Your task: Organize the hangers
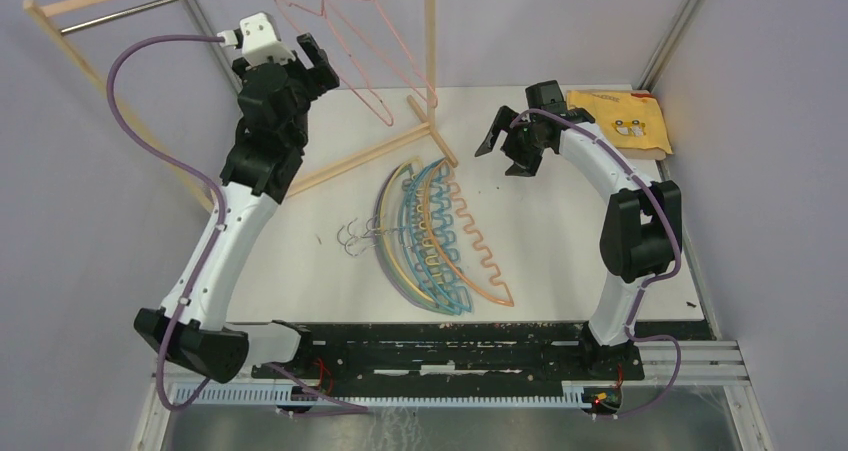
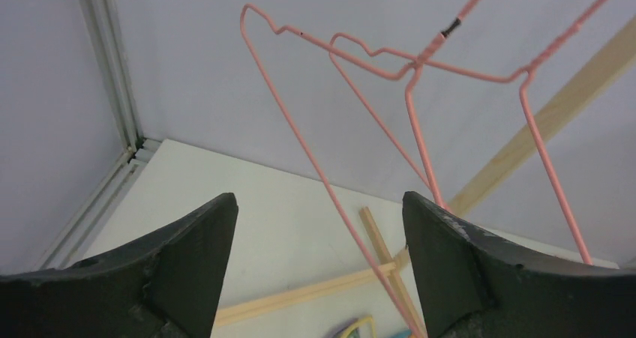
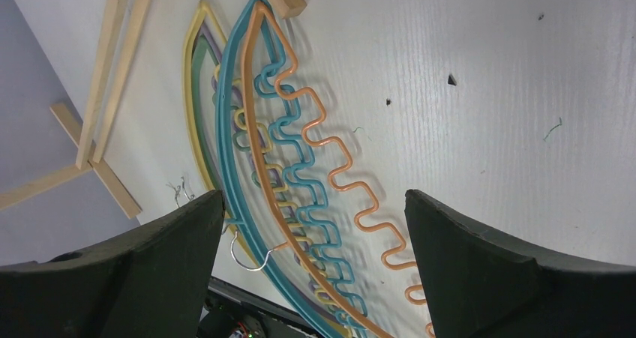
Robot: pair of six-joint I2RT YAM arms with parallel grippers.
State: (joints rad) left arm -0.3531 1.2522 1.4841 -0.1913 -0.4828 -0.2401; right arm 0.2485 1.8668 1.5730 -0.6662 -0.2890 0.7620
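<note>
Since pink hanger (image 2: 415, 67) hangs off the rack (image 1: 430, 31), left claw (image 2: 319, 203) sits released and empty beside it; right claw (image 3: 315, 199), also released, hovers beside desk (image 1: 560, 261) stack (image 1: 430, 241), likely lining up next pick.

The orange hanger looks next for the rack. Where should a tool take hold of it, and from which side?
Probably its wavy bar, from above: the orange hanger lies flat on the table, and that bar fans out to the right, clear of the teal hanger, while its shoulder overlaps the others.
</note>
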